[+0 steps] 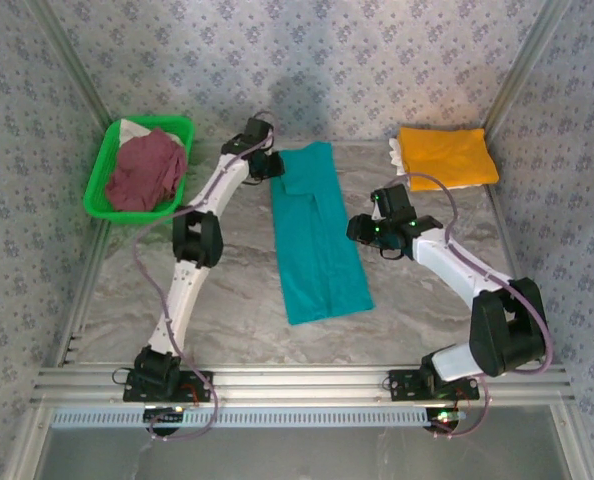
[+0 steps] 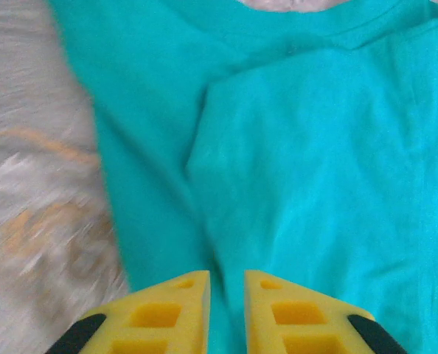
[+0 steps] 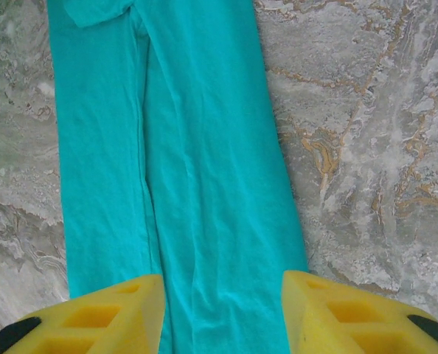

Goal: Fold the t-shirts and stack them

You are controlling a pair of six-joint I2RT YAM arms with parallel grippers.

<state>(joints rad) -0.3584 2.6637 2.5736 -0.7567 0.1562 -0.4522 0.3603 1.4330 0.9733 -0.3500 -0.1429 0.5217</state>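
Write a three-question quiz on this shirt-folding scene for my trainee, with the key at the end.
1. True or false: the maroon t-shirt lies in the green basket.
2. The teal t-shirt on the table is: A. crumpled in a heap; B. folded into a long strip; C. hanging off the edge.
3. Which gripper's jaws stand wider apart?
Key: 1 true; 2 B; 3 the right gripper, wider than the left gripper.
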